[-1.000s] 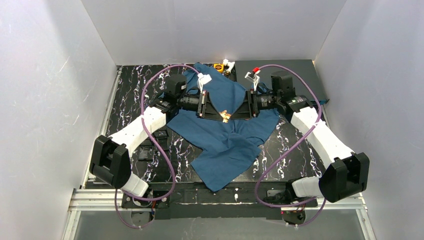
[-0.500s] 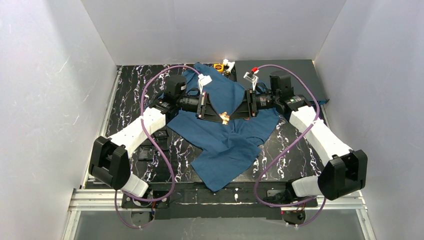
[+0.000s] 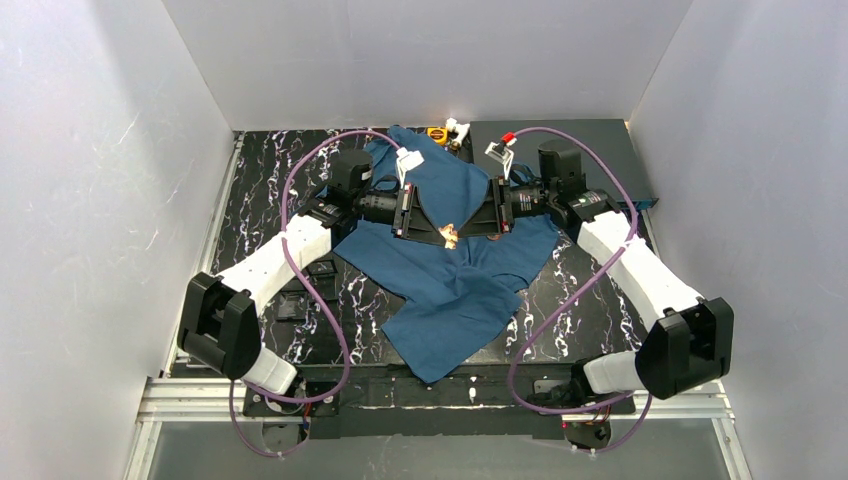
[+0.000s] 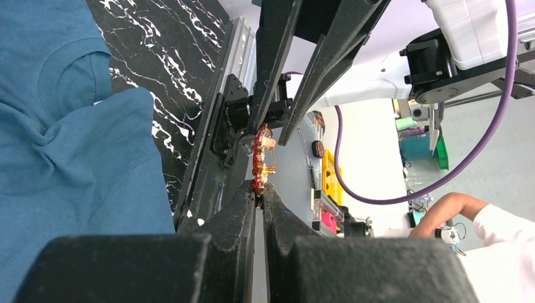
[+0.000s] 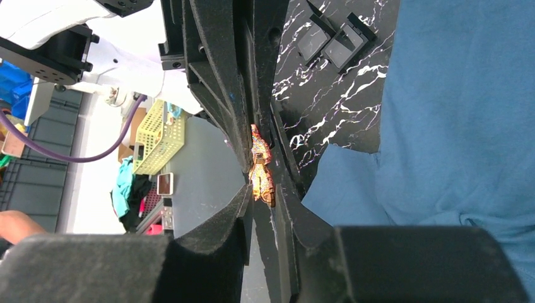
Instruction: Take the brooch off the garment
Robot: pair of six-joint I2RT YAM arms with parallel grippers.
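Note:
The small gold and red brooch (image 3: pixel 448 235) hangs in the air between my two grippers, above the middle of the dark teal garment (image 3: pixel 450 295) spread on the black marbled table. My left gripper (image 3: pixel 438 232) is shut on the brooch's lower end (image 4: pixel 259 183). My right gripper (image 3: pixel 461 232) comes from the opposite side, its jaws closing on the other end of the brooch (image 5: pixel 260 173). In both wrist views no cloth shows on the brooch. The garment lies below in the left wrist view (image 4: pixel 63 158) and in the right wrist view (image 5: pixel 454 126).
Small yellow and white items (image 3: pixel 446 130) lie at the back edge by the garment's top. A dark grey mat (image 3: pixel 590 140) covers the back right corner. Small black blocks (image 3: pixel 318 270) sit left of the garment, also in the right wrist view (image 5: pixel 331 41). White walls enclose three sides.
The right gripper has pushed slightly left toward the left gripper, and the brooch has shifted a little left with it. The garment has not moved.

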